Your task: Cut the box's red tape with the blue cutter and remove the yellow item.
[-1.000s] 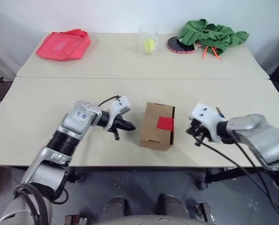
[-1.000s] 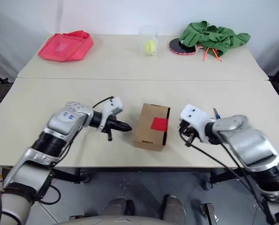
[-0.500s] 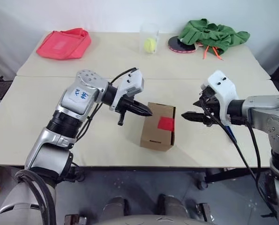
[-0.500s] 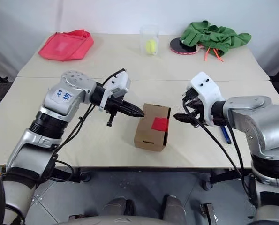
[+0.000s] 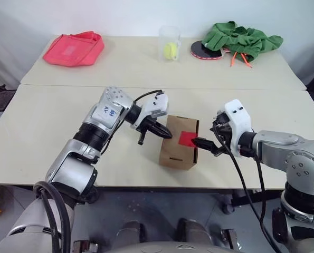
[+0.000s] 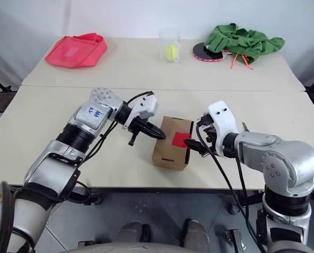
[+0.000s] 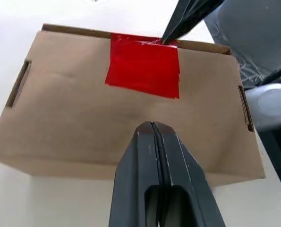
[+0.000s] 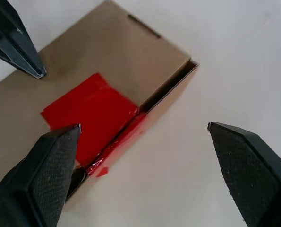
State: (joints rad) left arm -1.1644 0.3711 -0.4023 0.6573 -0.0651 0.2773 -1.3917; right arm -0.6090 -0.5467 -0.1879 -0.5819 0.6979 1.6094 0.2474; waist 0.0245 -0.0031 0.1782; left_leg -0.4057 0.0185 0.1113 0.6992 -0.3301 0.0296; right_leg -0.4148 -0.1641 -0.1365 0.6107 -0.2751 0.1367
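Box sits on the near table, flaps closed, between the two grippers. Red tape is on its top, wrapping over the edge on the robot's right side; the flap there gapes a little, dark slit visible in the right wrist view. Left gripper fingers pressed together, holding nothing, tip over the box's left top edge. Right gripper jaws spread wide, nothing between them; one fingertip sits right at the taped edge, can't tell if it's touching. On the far table: red-pink bag, clear cup with a yellow-green ball, green cloth.
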